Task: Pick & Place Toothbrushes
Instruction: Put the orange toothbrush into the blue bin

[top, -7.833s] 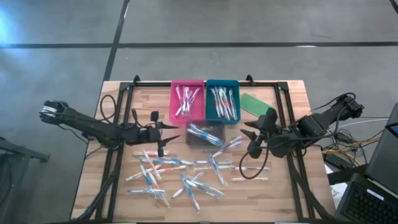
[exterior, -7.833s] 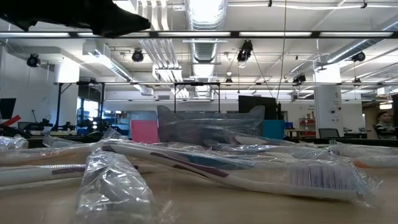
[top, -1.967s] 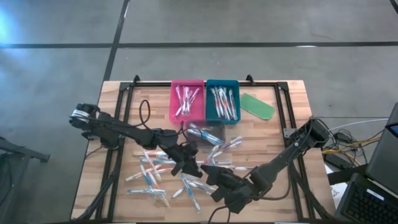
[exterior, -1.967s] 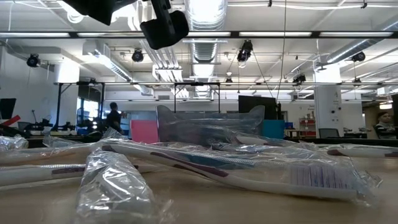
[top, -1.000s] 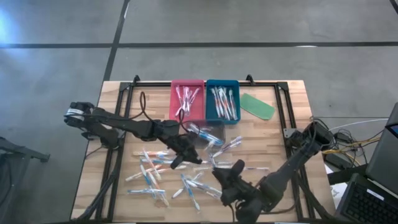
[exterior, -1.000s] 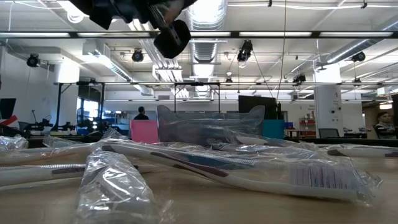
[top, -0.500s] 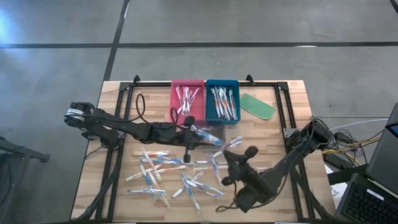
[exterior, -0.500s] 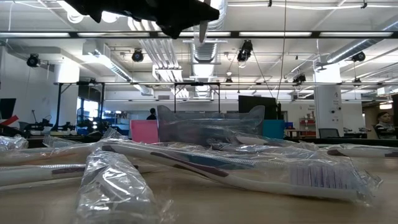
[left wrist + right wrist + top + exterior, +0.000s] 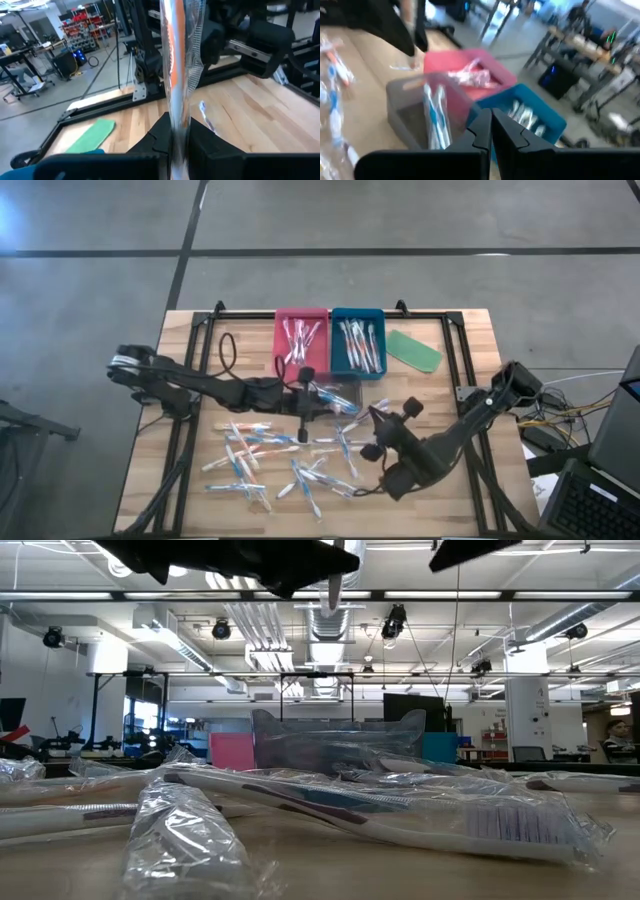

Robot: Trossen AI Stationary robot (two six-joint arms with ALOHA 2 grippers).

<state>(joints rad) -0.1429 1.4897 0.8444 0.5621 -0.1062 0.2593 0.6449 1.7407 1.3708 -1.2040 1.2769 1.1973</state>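
Many wrapped toothbrushes lie loose on the wooden table. More fill the pink tray, the blue tray and the clear tray. My left gripper hovers by the clear tray's left end, shut on one wrapped toothbrush with an orange streak. Its tip shows below the dark hand in the low view. My right gripper hangs above the table to the right of the clear tray, shut, with nothing between its fingers. My left gripper pinches the wrapped toothbrush between its two fingers, near its lower end. The fingers point level toward the table's right and lie across the brush. The brush stands about upright, most of its length above the fingers, lifted clear of the table.
A flat green oblong piece lies right of the blue tray. A black frame runs around the work area. Beyond the table is a workshop with benches and, far off, a person.
My left gripper has rolled at the wrist while moving toward the clear tray, and has shut on a toothbrush. My right gripper has moved toward the table's near edge and slightly left, rolling over as it went.
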